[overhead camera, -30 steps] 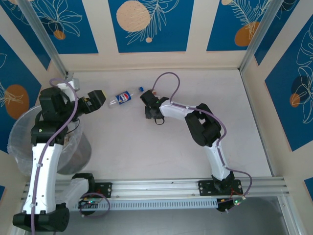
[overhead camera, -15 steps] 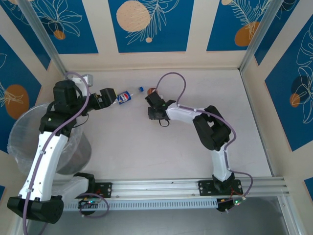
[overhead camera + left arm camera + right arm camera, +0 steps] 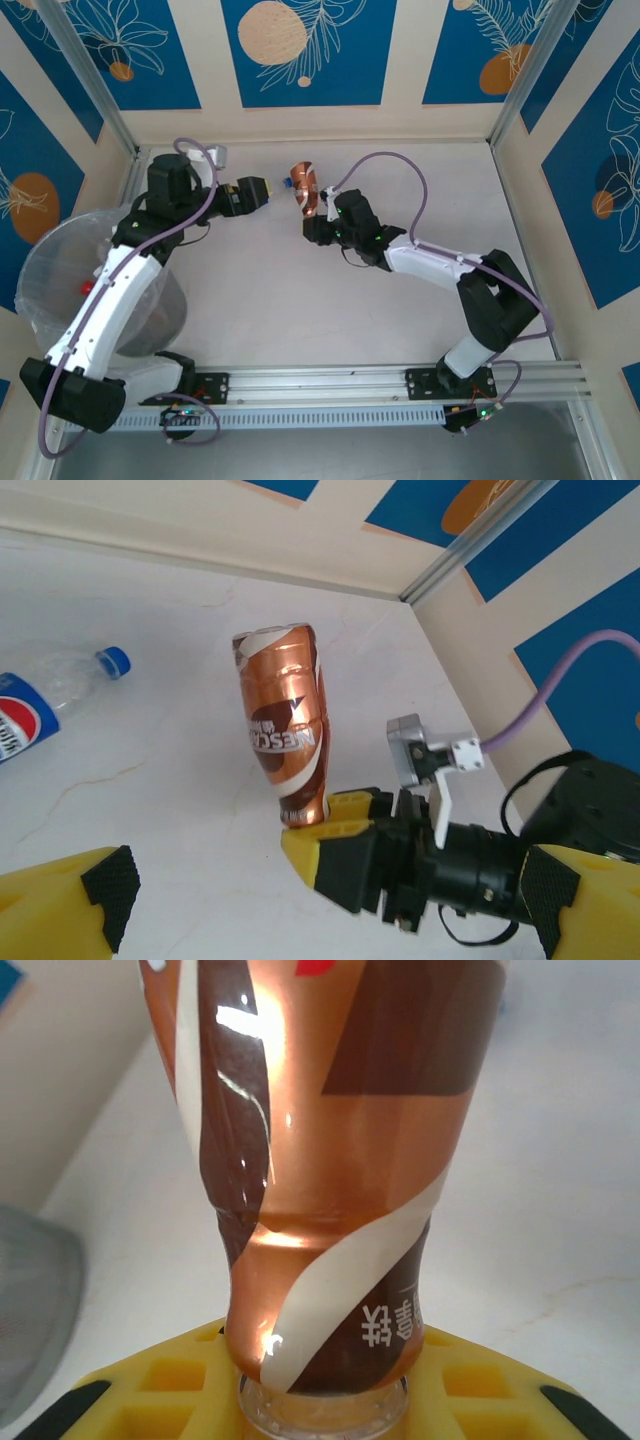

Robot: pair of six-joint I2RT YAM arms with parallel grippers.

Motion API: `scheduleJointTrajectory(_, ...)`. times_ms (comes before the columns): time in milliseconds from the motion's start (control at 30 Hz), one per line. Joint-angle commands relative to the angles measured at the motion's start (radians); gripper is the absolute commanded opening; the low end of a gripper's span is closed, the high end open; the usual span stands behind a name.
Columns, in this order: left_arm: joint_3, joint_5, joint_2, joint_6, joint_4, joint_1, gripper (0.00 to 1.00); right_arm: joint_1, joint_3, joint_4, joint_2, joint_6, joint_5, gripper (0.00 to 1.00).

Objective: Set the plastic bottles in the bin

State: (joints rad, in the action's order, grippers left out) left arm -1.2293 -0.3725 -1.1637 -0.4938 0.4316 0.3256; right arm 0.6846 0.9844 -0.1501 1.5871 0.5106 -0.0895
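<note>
Our right fingers [image 3: 150,1385] are clamped on only the neck of the brown bottle [image 3: 285,730], near the far edge of the bench [image 3: 400,170]. So slim a hold could let it swing or slip before reaching the bin [image 3: 35,300] by the near left corner. Our left fingers [image 3: 60,905] gape wide facing the brown bottle, so the arms might clash. The bench is pale and marbled, and the walls [image 3: 300,50] are cream and blue.
</note>
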Motion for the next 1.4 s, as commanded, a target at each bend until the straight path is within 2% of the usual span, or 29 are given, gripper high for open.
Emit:
scheduleJointTrajectory(0, 0.035, 0.021, -0.023, -0.059, -0.130, 0.023, 0.99, -0.004, -0.031, -0.128, -0.060, -0.024, 0.166, 0.00)
scheduleJointTrajectory(300, 0.041, -0.074, -0.109, -0.071, -0.232, 0.068, 0.99, 0.019, -0.040, -0.223, -0.096, -0.015, 0.301, 0.00)
scheduleJointTrajectory(700, 0.087, -0.058, -0.146, -0.087, -0.349, 0.086, 0.99, 0.070, -0.037, -0.406, -0.074, 0.036, 0.420, 0.00)
scheduleJointTrajectory(833, 0.114, -0.091, -0.127, -0.090, -0.421, 0.084, 0.92, 0.073, -0.029, -0.401, -0.068, 0.042, 0.408, 0.00)
scheduleJointTrajectory(1000, 0.112, -0.136, -0.132, -0.095, -0.443, 0.084, 0.78, 0.072, -0.021, -0.373, -0.065, 0.047, 0.387, 0.01)
scheduleJointTrajectory(1167, 0.098, -0.135, -0.132, -0.084, -0.425, 0.082, 0.77, 0.073, -0.021, -0.358, -0.064, 0.048, 0.387, 0.03)
scheduleJointTrajectory(1367, 0.087, -0.102, -0.120, -0.071, -0.385, 0.082, 0.71, 0.071, -0.015, -0.340, -0.064, 0.041, 0.386, 0.12)
